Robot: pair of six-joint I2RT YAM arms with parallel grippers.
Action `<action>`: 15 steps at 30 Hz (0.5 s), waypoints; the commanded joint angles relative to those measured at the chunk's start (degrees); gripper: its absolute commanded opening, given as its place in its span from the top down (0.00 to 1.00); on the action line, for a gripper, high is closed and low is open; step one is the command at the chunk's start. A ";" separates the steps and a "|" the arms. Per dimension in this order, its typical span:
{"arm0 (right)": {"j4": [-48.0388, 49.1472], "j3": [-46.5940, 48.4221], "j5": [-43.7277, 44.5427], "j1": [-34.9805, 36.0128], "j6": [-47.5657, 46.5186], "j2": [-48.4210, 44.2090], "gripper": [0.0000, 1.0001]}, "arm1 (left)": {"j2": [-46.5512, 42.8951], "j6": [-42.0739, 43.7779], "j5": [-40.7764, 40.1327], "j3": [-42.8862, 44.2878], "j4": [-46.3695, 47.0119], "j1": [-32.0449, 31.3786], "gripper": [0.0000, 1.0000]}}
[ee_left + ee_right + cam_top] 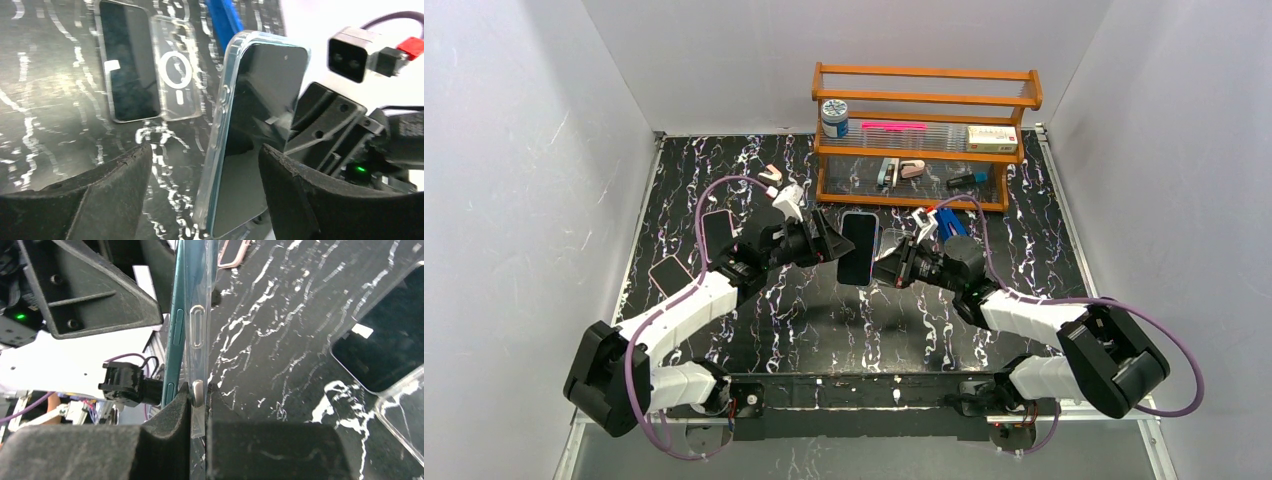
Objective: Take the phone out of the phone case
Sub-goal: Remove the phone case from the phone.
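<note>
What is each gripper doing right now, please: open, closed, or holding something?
Left gripper: open, with a finger on either side of the cased phone.
Right gripper: closed on the edge of the cased phone.

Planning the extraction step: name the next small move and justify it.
Probably close the left gripper: its jaws stand open either side of the phone, while the right gripper is shut on the phone case edge, so nothing yet opposes it.
</note>
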 commanded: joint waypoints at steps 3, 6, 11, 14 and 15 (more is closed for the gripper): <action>-8.98 1.40 7.84 0.18 4.07 -2.04 0.99 | -0.75 7.85 -14.27 5.65 -14.26 -4.29 0.24; -14.87 2.60 10.52 0.92 5.23 -2.34 0.99 | -0.83 10.53 -19.61 7.21 -17.81 -7.28 0.23; -22.18 4.14 12.57 1.39 8.36 -3.40 0.99 | 0.04 16.03 -25.80 8.92 -20.40 -14.09 0.25; -25.42 5.16 13.70 1.59 9.23 -4.37 0.99 | 0.75 19.40 -31.69 9.70 -21.50 -19.03 0.25; -26.20 5.43 13.94 1.73 9.28 -4.65 0.99 | 1.13 20.40 -33.26 9.97 -21.91 -20.57 0.25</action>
